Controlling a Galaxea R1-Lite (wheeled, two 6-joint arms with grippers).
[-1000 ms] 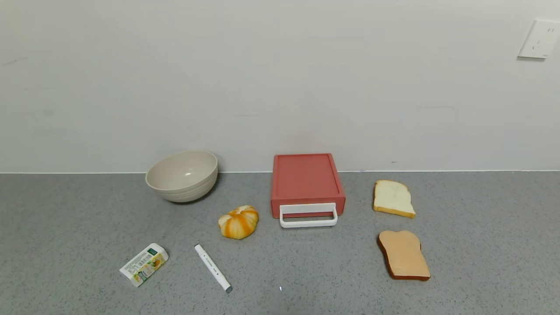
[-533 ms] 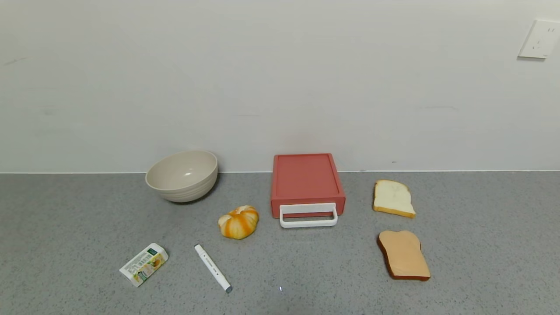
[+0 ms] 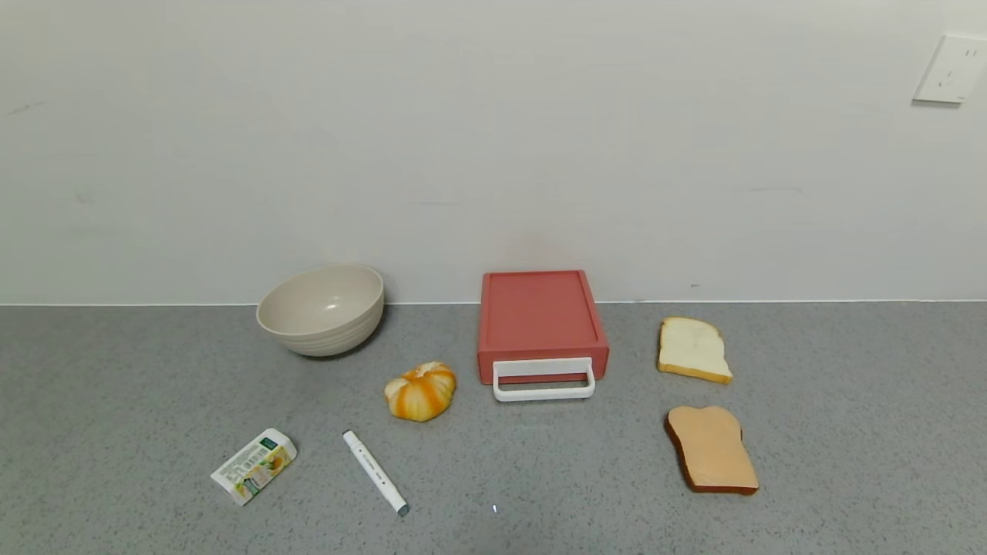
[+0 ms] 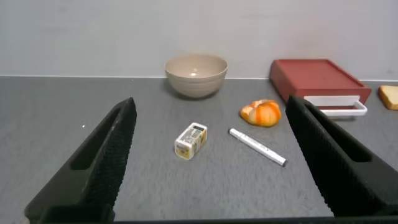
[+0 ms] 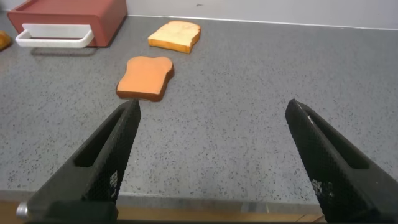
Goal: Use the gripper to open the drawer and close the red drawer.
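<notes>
The red drawer (image 3: 541,320) is a flat salmon-red box against the back wall, its tray pushed in and its white loop handle (image 3: 544,380) facing the front. It also shows in the left wrist view (image 4: 316,77) and in the right wrist view (image 5: 68,15). Neither arm shows in the head view. My left gripper (image 4: 211,106) is open and empty, well above the counter's front left. My right gripper (image 5: 212,109) is open and empty over the counter's front edge at the right, far from the drawer.
On the grey counter (image 3: 493,462) lie a beige bowl (image 3: 321,308), an orange-white pumpkin (image 3: 421,391), a white marker (image 3: 375,472), a small carton (image 3: 254,465), a white bread slice (image 3: 692,349) and a brown toast slice (image 3: 711,449). A wall socket (image 3: 950,68) is at the upper right.
</notes>
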